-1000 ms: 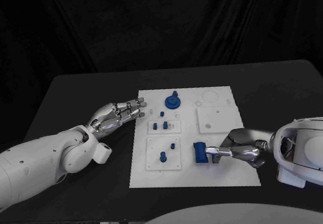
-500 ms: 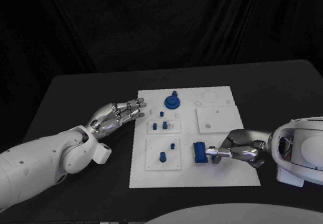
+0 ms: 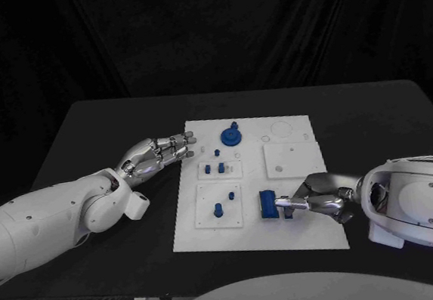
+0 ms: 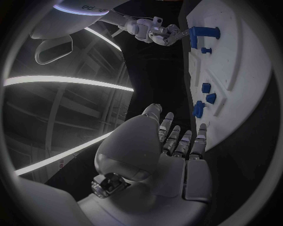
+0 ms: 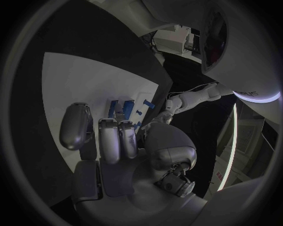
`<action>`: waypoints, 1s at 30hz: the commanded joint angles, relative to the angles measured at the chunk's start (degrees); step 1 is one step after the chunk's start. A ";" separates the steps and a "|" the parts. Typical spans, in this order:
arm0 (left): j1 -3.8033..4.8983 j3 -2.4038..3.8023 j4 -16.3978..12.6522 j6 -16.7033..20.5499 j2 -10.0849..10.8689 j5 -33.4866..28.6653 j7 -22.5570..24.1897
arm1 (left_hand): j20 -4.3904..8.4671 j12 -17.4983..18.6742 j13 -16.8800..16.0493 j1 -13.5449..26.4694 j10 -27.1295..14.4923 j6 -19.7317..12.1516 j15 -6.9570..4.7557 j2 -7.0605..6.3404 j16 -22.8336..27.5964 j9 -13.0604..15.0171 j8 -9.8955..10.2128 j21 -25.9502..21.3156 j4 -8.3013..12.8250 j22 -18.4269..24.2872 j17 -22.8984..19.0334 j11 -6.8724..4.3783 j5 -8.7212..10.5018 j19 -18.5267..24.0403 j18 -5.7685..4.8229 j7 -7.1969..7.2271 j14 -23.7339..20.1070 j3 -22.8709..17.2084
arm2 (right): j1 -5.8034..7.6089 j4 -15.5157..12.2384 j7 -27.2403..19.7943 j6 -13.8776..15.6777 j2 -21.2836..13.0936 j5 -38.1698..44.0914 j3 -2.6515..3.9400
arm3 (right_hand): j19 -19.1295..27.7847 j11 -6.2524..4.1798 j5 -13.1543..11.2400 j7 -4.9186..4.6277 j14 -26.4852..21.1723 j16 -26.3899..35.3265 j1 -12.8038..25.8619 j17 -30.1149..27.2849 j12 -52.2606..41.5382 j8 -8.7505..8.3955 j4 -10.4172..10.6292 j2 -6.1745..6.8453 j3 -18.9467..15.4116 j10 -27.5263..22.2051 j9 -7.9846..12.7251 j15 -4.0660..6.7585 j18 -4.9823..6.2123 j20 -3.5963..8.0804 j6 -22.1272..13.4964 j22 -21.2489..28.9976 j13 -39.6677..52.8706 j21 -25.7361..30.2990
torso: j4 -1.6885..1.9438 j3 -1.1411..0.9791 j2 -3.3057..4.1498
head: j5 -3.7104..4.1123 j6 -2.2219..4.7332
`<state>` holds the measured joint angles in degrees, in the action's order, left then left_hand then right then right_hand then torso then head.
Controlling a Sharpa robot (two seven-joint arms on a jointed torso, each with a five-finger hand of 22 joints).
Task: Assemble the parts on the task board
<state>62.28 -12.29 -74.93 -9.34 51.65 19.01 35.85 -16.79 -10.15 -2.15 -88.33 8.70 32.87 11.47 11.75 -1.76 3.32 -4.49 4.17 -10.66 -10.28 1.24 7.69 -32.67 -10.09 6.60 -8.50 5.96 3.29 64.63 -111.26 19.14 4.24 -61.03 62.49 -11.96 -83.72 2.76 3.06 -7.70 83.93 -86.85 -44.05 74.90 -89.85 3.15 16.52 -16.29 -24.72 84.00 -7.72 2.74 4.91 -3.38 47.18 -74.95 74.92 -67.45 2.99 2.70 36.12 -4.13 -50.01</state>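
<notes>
The white task board (image 3: 294, 226) lies in the middle of the table. A blue block (image 3: 269, 205) stands at its near side, and my right hand (image 3: 319, 200) touches the block's right side with its fingertips, hand closed. The right wrist view shows the hand (image 5: 115, 141) with fingers closed at the block (image 5: 120, 107). My left hand (image 3: 157, 154) is at the board's far left edge, fingers extended and holding nothing. A round blue part (image 3: 232, 136), two small pegs (image 3: 214, 169) and another peg (image 3: 219, 211) sit on the board.
The black table (image 3: 94, 138) has free room on both sides of the board. White inset plates (image 3: 288, 159) lie on both halves of the board. In the left wrist view the board (image 4: 236, 80) runs past my left hand (image 4: 171, 141) to the right hand (image 4: 154, 32).
The right arm has shifted very slightly at the block. The left hand and the parts have stayed where they were.
</notes>
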 commanded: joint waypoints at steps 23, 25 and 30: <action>-0.12 0.05 -0.74 1.02 0.27 -0.37 3.33 | 0.00 -0.30 -0.05 2.48 0.47 0.79 -0.96 -0.76 -0.06 0.09 -0.51 -0.04 -2.17 0.77 -0.03 0.23 1.18 0.12 -1.07 -0.25 -0.32 0.09 | 1.86 -1.23 -12.09 15.98 -2.47 -5.38 0.03 | 1.27 -0.71 0.59 1.03 2.71 1.33 -2.47 -3.72 -0.15 3.69 -0.05 0.11 -1.18 6.00 0.26 -0.01 0.40 -0.23 7.43 -7.88 15.08 3.88 | -0.03 0.00 -0.03 | 0.19 0.01; -0.12 0.05 -1.33 1.83 0.53 -0.37 4.64 | 0.08 -0.02 0.00 4.39 0.34 0.80 -2.02 -0.77 0.16 0.08 -0.60 -0.39 -5.40 1.56 -0.14 0.25 1.57 0.89 -1.21 -0.20 -1.03 1.03 | 3.01 -1.14 -16.39 21.54 -2.87 -8.88 0.04 | 3.71 -1.44 1.69 1.86 1.14 4.04 -3.49 -10.24 -0.15 3.89 0.04 0.37 -1.31 6.00 0.52 0.16 1.61 -0.16 8.70 -5.74 15.08 10.93 | -0.03 -0.01 -0.04 | 0.20 0.01; -0.11 0.05 -2.52 3.84 1.07 -0.37 8.38 | 1.43 0.75 0.15 9.38 -0.46 -2.35 -4.23 0.22 0.81 -0.23 0.11 -1.96 -6.21 4.22 -0.48 -1.04 3.94 4.43 -0.02 1.07 -3.07 4.47 | 4.83 0.69 -27.40 31.50 -2.84 -19.61 0.04 | 14.49 -1.56 4.47 1.72 -9.55 27.12 -4.72 -49.44 29.09 3.28 0.13 0.88 -1.59 -6.72 1.33 -0.09 5.48 -0.13 9.36 5.75 -8.99 40.15 | 0.06 -0.03 -0.29 | 0.51 0.01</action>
<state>62.23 -12.30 -77.09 -7.85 52.76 19.01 37.74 -15.53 -9.64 -2.06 -79.57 8.16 31.14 7.56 11.83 -1.23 3.25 -4.63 2.39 -16.83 -6.39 0.79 7.16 -29.08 -6.10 6.09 -7.67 3.09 7.31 69.23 -111.07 2.99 23.99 -63.89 52.69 -11.93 -71.48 0.99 6.98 -5.83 76.91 -65.47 -48.21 35.28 -68.58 6.66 16.52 -15.30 -24.72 79.52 -6.55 2.77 9.49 -3.41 56.38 -70.99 69.07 -33.64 2.99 2.70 36.00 -3.72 -50.01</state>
